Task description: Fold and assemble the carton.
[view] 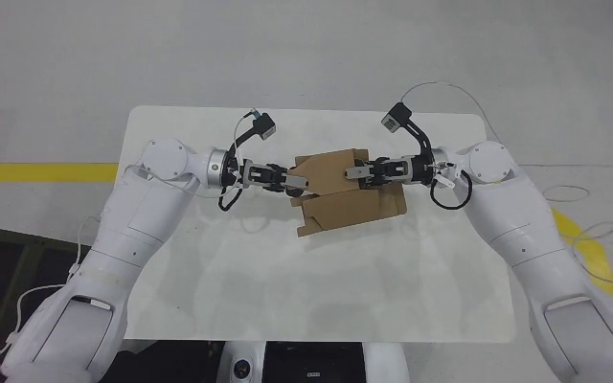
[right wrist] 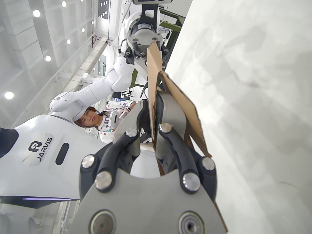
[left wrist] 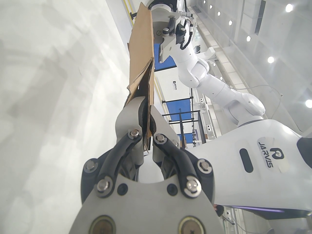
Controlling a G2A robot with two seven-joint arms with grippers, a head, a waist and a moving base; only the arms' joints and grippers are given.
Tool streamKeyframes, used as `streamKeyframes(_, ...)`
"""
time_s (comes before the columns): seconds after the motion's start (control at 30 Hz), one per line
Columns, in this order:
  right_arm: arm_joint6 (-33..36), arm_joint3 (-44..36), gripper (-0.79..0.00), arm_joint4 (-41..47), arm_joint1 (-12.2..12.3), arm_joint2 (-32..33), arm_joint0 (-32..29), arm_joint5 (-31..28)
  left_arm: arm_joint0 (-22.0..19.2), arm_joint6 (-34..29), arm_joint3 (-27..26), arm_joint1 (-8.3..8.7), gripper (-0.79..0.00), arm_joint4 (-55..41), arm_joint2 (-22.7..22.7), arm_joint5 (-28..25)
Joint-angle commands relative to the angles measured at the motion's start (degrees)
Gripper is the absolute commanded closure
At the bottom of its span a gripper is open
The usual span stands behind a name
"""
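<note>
Top view: the carton is a flattened brown cardboard piece over the far-middle part of the white table, slightly skewed, with the arms coming in from both ends. The left gripper bites its left end and the right gripper reaches over its top panel from the right. The table's far edge is close behind the carton, and there's a broad stretch of white tabletop on the near side and out to both sides.

Left wrist view: the left gripper has its jaws pinched on a thin cardboard edge. The carton runs straight away from the fingertips, edge-on, with a flap splitting off near the jaws. The table runs alongside it.

Right wrist view: same deal. The right gripper is clamped on a cardboard sheet running between its fingers, and one panel of the carton folds over the outer finger toward the table. I can't tell if the lowest flap touches the tabletop.
</note>
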Motion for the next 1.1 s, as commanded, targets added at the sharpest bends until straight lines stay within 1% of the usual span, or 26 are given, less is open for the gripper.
streamKeyframes(0.0,0.12,0.00,-0.074,-0.41,-0.11,-0.12,0.21,0.12,0.03,-0.02,0.00,-0.01,0.000,0.00,-0.01,0.05)
streamKeyframes(0.07,0.13,0.03,-0.095,-0.73,-0.28,-0.33,0.43,0.13,0.06,-0.04,-0.03,-0.04,0.000,-0.15,-0.03,0.11)
streamKeyframes(0.2,0.05,0.55,-0.092,-0.76,-0.70,-0.68,0.88,0.05,0.10,-0.06,-0.03,-0.07,0.000,-0.14,-0.04,0.18)
streamKeyframes(0.3,-0.03,0.94,-0.062,-0.68,-0.97,-0.83,1.08,-0.03,0.11,-0.12,-0.03,-0.08,0.000,-0.15,-0.08,0.24)
streamKeyframes(0.37,0.05,1.12,0.000,-0.26,-1.12,-0.86,1.06,0.04,0.13,-0.08,0.01,-0.09,0.000,-0.13,-0.13,0.26)
streamKeyframes(0.47,0.11,1.59,0.000,-0.23,-1.23,-0.78,1.12,0.11,0.16,-0.08,-0.02,-0.09,0.000,-0.07,-0.21,0.30)
streamKeyframes(0.5,0.13,1.72,0.000,-0.24,-1.26,-0.74,1.12,0.13,0.17,-0.12,-0.02,-0.08,-0.139,-0.07,-0.25,0.30)
streamKeyframes(0.53,0.17,1.85,0.000,-0.21,-1.28,-0.67,1.13,0.17,0.19,-0.17,-0.02,-0.07,-0.311,-0.07,-0.31,0.31)
streamKeyframes(0.57,0.20,2.01,0.000,-0.31,-1.28,-0.60,1.16,0.20,0.21,-0.23,-0.03,-0.05,-0.573,-0.20,-0.41,0.30)
streamKeyframes(0.6,0.20,2.18,0.000,-0.42,-1.28,-0.51,1.19,0.19,0.20,-0.32,-0.07,-0.02,-0.785,-0.26,-0.57,0.26)
streamKeyframes(0.87,-0.28,3.09,0.000,-2.74,-1.35,-0.07,1.39,-0.28,0.51,-1.04,-0.63,0.34,-0.785,-1.65,-2.15,0.56)
streamKeyframes(1.07,-1.10,2.45,0.000,-3.30,-1.56,0.27,0.93,-0.30,0.85,-1.25,-1.67,0.33,-0.785,-2.60,-2.30,1.25)
